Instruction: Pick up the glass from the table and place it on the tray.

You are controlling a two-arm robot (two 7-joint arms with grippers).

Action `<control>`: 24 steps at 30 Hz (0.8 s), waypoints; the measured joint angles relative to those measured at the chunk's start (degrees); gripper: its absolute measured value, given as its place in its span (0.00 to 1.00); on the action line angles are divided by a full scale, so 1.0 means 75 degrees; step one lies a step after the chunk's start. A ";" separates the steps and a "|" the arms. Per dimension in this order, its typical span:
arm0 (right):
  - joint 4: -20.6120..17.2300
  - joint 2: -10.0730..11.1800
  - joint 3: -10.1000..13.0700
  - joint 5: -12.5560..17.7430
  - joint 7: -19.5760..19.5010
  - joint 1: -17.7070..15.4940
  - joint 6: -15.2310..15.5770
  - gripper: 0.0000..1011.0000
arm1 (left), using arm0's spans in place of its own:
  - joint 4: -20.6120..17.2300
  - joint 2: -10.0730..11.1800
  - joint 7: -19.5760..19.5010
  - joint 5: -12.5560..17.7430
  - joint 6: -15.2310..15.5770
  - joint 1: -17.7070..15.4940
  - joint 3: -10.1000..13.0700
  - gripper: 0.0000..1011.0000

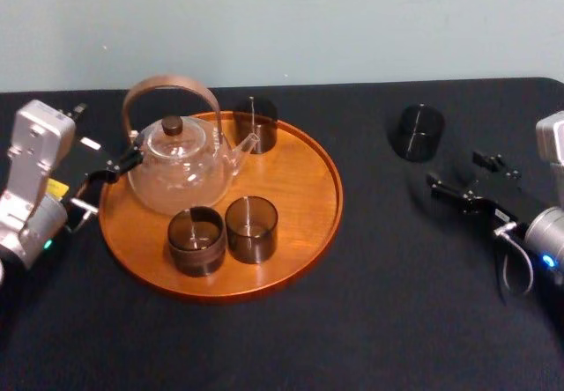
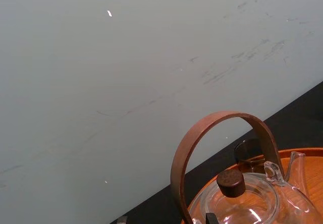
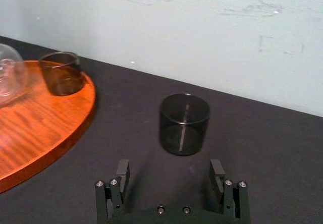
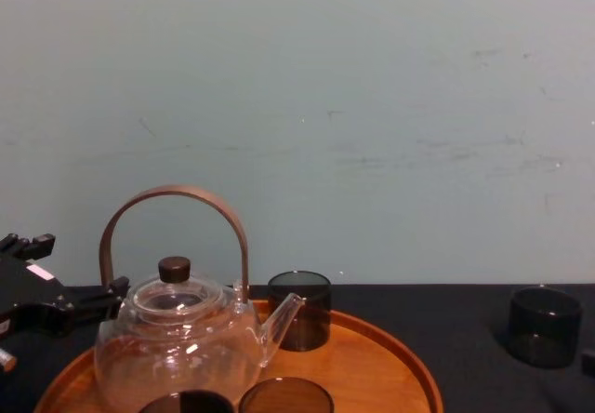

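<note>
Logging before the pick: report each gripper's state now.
Left gripper: open, empty, by the tray rim.
Right gripper: open, empty, facing the glass.

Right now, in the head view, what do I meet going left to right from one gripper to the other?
left gripper → glass teapot → right rim of the tray → glass on the table → right gripper
</note>
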 joint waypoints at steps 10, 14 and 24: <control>0.0562 -0.0136 0.0044 -0.0071 0.0057 0.0494 0.0039 0.99 | 0.0000 0.0000 0.0000 0.0000 0.0000 0.0000 0.0000 1.00; 0.0848 -0.0234 -0.0017 -0.0118 0.0139 0.0757 0.0038 0.99 | 0.0000 0.0000 0.0000 0.0000 0.0000 0.0001 0.0000 1.00; 0.1523 -0.0440 -0.0233 -0.0275 0.0293 0.1331 -0.0001 0.99 | 0.0000 0.0000 0.0000 0.0000 0.0000 0.0001 0.0000 1.00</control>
